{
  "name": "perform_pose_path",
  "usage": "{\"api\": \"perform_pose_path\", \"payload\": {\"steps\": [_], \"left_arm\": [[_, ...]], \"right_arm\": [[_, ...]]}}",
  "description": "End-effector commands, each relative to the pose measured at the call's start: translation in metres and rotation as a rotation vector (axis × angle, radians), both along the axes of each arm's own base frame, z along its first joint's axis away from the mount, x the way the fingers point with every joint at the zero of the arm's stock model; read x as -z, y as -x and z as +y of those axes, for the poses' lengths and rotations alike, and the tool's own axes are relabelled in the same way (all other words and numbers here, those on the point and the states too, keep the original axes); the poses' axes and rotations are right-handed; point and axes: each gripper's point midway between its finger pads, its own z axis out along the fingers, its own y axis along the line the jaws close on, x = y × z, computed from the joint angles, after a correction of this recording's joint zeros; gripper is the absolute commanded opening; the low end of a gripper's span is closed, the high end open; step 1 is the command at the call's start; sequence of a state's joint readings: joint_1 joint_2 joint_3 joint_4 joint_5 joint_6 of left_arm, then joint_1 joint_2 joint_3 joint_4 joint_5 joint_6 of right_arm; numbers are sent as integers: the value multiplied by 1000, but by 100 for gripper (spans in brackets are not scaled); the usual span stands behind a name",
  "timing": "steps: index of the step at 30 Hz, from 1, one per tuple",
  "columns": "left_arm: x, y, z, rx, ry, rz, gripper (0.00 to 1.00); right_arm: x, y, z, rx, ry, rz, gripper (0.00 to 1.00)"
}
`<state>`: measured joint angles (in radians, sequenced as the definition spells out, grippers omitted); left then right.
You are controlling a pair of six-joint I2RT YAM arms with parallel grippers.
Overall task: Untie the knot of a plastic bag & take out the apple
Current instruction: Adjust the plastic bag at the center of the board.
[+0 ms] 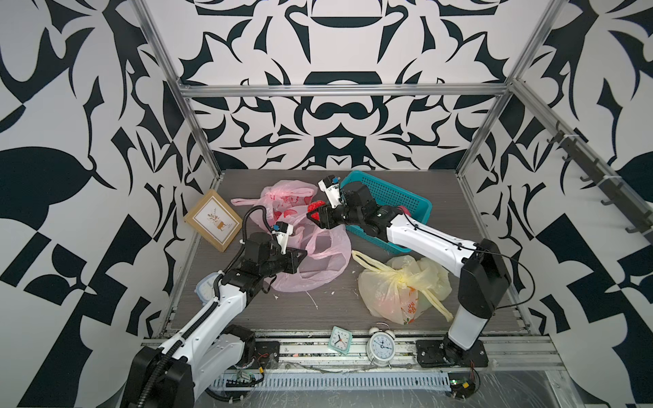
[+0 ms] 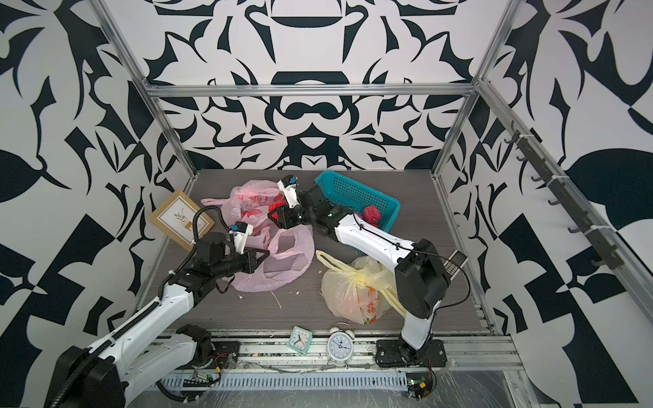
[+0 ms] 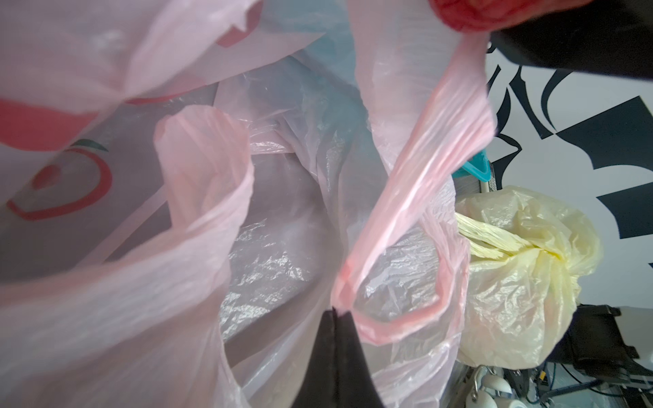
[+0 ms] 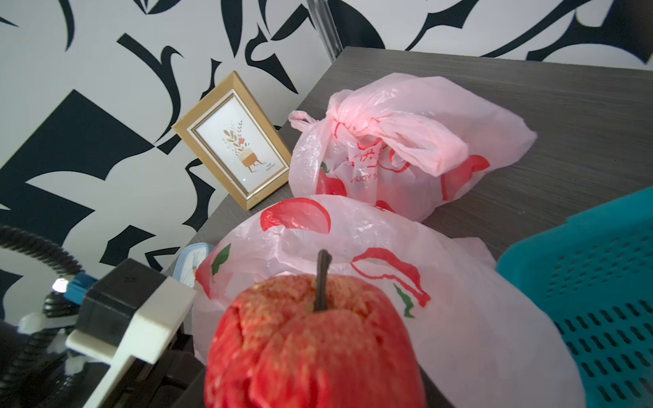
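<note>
A red apple (image 4: 318, 346) with a dark stem is clamped in my right gripper (image 1: 312, 212), which is shut on it. In both top views the apple (image 2: 275, 206) hangs above the back edge of an opened pink plastic bag (image 1: 318, 263), close to the teal basket (image 1: 392, 192). My left gripper (image 3: 334, 311) is shut on a handle loop of that pink bag (image 3: 406, 197), at the bag's left side (image 2: 282, 261). The bag's mouth gapes open and no knot shows on it.
A second pink bag (image 1: 282, 197), tied, sits at the back. A tied yellow bag (image 1: 399, 286) lies front right. Another red fruit (image 2: 371, 213) is in the basket. A picture frame (image 1: 213, 220) leans at the left wall. Two clocks (image 1: 341, 340) (image 1: 381, 344) stand on the front rail.
</note>
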<state>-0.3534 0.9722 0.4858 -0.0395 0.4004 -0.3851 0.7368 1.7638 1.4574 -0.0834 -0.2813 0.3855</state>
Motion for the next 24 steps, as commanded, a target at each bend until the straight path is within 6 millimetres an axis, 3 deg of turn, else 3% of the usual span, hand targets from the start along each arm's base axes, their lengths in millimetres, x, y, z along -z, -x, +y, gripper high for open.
{"api": "perform_pose_path", "payload": {"steps": [1, 13, 18, 24], "left_arm": [[22, 7, 11, -22, -72, 71, 0], [25, -4, 34, -115, -99, 98, 0], [21, -8, 30, -106, -85, 103, 0], [15, -11, 27, -91, -79, 103, 0]], "right_arm": [[-49, -22, -33, 113, -38, -119, 50], [-20, -9, -55, -8, 43, 27, 51], [0, -24, -66, 79, 8, 136, 51], [17, -32, -52, 52, -85, 242, 49]]}}
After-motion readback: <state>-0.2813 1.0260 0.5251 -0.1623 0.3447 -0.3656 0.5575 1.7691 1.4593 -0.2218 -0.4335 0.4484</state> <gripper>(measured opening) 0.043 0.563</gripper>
